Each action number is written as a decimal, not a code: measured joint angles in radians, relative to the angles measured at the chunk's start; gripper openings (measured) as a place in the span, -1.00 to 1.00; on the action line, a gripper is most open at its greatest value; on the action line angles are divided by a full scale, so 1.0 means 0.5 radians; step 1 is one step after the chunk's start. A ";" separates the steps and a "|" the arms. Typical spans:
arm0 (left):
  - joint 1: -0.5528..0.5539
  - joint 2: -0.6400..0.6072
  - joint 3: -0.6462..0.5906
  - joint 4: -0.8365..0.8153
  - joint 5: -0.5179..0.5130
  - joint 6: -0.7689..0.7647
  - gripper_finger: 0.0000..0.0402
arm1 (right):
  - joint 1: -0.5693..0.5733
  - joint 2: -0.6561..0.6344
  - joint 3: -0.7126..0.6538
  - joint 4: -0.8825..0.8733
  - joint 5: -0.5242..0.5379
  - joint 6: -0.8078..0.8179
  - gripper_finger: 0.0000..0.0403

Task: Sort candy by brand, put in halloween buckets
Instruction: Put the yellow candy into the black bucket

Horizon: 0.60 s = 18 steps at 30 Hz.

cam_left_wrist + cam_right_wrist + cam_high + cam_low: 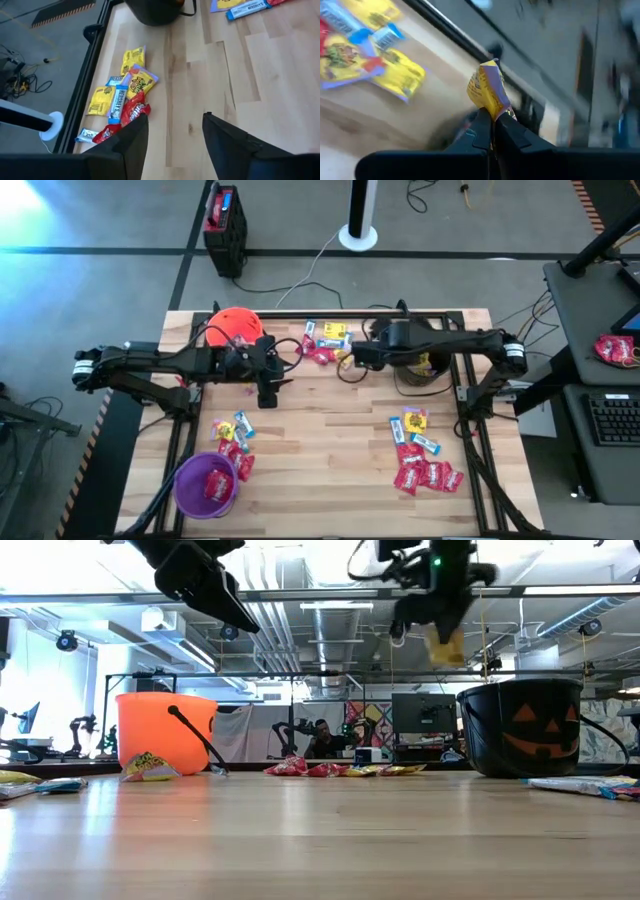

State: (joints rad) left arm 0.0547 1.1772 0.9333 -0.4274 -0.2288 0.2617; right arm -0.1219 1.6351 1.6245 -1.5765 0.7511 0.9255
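An orange bucket (234, 326) stands at the upper left of the table, a black bucket (420, 367) at the right, and a purple bucket (205, 485) holding red candy at the lower left. Candy lies in three heaps: top centre (325, 340), lower left (234, 442) and lower right (420, 455). One yellow packet (488, 92) hangs pinched upright in the air.

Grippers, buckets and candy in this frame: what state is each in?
Left gripper: open, empty, above the table.
Right gripper: shut on a yellow candy packet, raised near the black bucket.
Orange bucket: upright, contents not visible.
Black bucket: upright, holding yellow candy.
Purple bucket: upright, holding red candy.
Loose candy: lying in piles on the table.
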 joint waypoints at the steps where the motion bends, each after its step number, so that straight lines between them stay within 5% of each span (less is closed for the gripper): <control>1: 0.000 0.000 0.000 0.001 0.000 0.011 -0.16 | 0.008 -0.020 -0.031 0.043 -0.054 0.056 -0.96; 4: 0.000 0.000 0.000 0.010 0.000 0.023 -0.16 | 0.012 -0.078 -0.107 0.157 -0.247 0.035 -0.96; 18: 0.032 -0.001 0.000 0.027 0.001 0.227 -0.16 | -0.109 -0.233 -0.477 0.013 -0.283 0.169 -0.96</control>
State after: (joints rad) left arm 0.0705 1.1767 0.9333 -0.4138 -0.2283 0.3750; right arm -0.1762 1.5183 1.3860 -1.5702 0.6096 1.0101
